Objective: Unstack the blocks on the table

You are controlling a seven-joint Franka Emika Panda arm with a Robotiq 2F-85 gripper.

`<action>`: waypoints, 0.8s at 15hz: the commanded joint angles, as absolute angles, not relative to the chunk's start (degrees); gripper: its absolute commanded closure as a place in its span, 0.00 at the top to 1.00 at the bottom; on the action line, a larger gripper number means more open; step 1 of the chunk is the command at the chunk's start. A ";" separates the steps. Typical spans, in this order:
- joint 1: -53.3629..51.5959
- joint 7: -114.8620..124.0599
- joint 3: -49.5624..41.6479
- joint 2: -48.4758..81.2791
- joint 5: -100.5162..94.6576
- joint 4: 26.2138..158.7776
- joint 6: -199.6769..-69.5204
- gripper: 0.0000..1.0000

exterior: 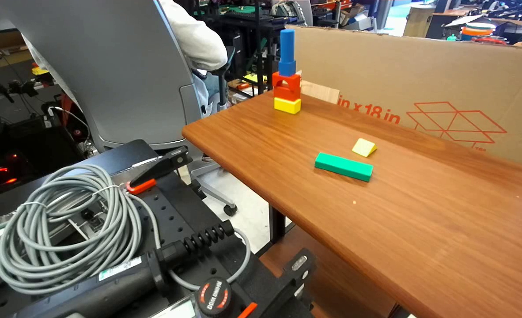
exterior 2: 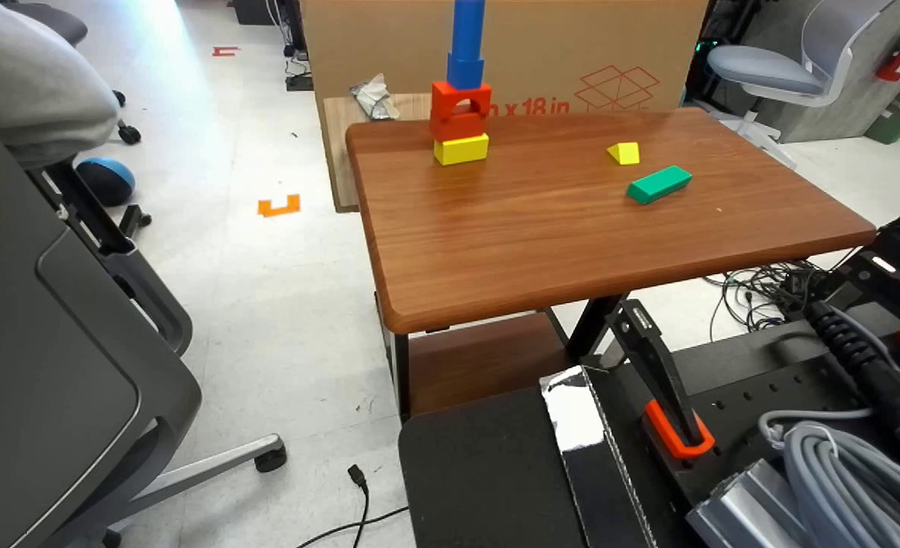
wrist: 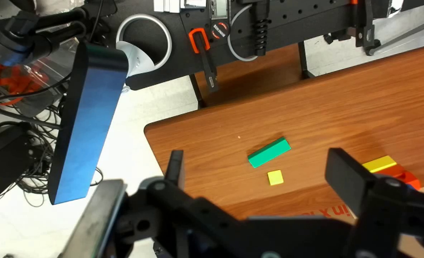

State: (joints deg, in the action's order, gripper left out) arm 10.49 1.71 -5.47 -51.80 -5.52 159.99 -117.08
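Pale, smooth floor (exterior 2: 282, 304) runs left of centre in an exterior view, and on it you have the table (exterior: 420, 212), its reddish-brown top wood-grained with rounded corners. Behind, at upper right in an exterior view, brown cardboard (exterior: 464, 77) gives you red print: "in x 18 in" and a box outline. A grey office chair (exterior: 106, 66) fills the upper left there. A black panel (wrist: 301, 27) with round holes crosses the top of the wrist view; a coil of smooth grey cable (exterior: 122, 221) sits lower left in an exterior view.

Your gripper (wrist: 257, 166), black and blurred low in the wrist view, has its two fingers spread wide, the table showing through the gap.

The blocks of your task stand as an upright tower (exterior 2: 454, 93) at upper centre in both exterior views: an oblong yellow block (exterior: 286, 105) at the base, red pieces (exterior: 287, 92) with an arched opening, a short blue piece (exterior: 287, 68), and a slim blue cylinder (exterior: 287, 45) on top. Well apart from it, right of centre in both exterior views, lies a straight green bar (exterior: 344, 168). A round black knob (exterior: 214, 296), bottom centre in an exterior view, reads "RHINO" in part. Smallest is the yellow wedge (exterior: 362, 147), flat-faced with a triangular end, near the bar.
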 commanded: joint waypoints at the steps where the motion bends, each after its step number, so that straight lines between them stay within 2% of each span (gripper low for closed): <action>1: 10.43 1.73 -5.52 -51.78 -5.55 159.86 -116.91 1.00; 5: 8.65 3.18 -2.23 -47.09 -5.58 155.08 -115.10 1.00; 12: 3.42 2.45 4.26 -34.23 -7.61 143.06 -119.70 1.00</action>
